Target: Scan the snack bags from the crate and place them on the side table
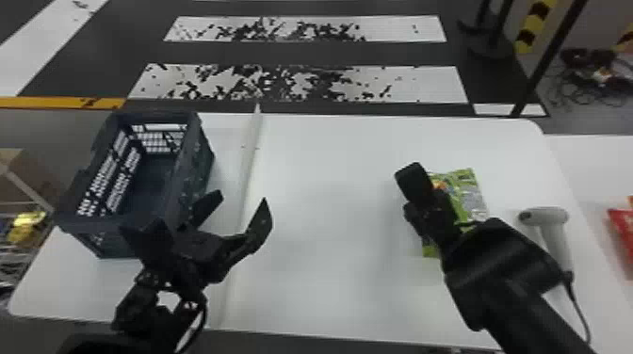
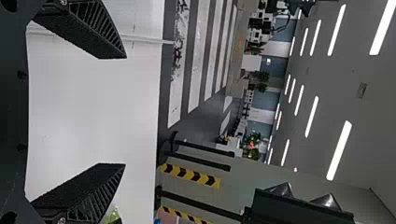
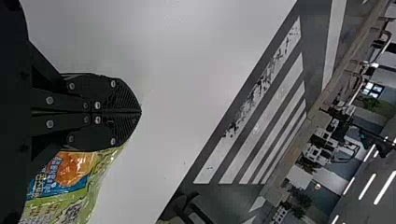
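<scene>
Snack bag point(image 1: 471, 188), green, lies on the worktop point(image 1: 320, 164) just past three o'clock in the head view, partly under the right claw point(image 3: 139, 112), whose fingers are pressed together with nothing visible between them. The left claw point(image 1: 241, 201) stands wide near the crate point(image 1: 200, 164) at nine o'clock. This bag is out of the crate; its scan and transfer look still to do, with the scanner point(image 1: 555, 226) lying at its four o'clock. A red packet point(image 1: 621, 226) on the side table point(image 1: 588, 160), farther toward three, suggests one finished. How many remain, I cannot tell. The green bag's blue panel carries pale lettering I cannot make out reliably.
</scene>
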`<state>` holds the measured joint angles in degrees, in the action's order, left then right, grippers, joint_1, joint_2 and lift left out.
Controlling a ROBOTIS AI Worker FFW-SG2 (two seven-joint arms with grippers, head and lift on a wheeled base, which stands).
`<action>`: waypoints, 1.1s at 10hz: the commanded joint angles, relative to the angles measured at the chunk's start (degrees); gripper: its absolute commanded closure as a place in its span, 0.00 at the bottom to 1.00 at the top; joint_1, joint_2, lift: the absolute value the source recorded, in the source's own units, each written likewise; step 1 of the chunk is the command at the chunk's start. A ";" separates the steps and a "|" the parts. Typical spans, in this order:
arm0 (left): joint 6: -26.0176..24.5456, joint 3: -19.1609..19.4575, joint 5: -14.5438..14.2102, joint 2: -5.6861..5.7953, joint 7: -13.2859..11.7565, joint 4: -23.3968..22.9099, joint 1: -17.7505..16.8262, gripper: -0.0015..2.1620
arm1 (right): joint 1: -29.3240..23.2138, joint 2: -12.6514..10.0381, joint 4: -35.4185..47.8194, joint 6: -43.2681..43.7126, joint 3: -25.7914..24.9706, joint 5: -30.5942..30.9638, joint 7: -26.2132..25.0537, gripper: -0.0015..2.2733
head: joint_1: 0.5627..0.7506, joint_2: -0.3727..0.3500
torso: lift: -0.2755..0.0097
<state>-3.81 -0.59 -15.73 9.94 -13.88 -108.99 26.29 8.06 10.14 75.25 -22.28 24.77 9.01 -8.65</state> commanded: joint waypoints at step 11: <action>0.16 0.15 -0.09 0.17 -0.09 -0.09 0.51 0.02 | -11.84 1.73 21.70 -4.75 -7.89 -4.70 -0.31 0.93 | 0.70 0.55 | 0.68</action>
<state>-3.65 -0.45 -15.82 10.11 -13.97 -109.15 26.81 -1.85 11.47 92.40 -25.12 18.38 5.46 -9.10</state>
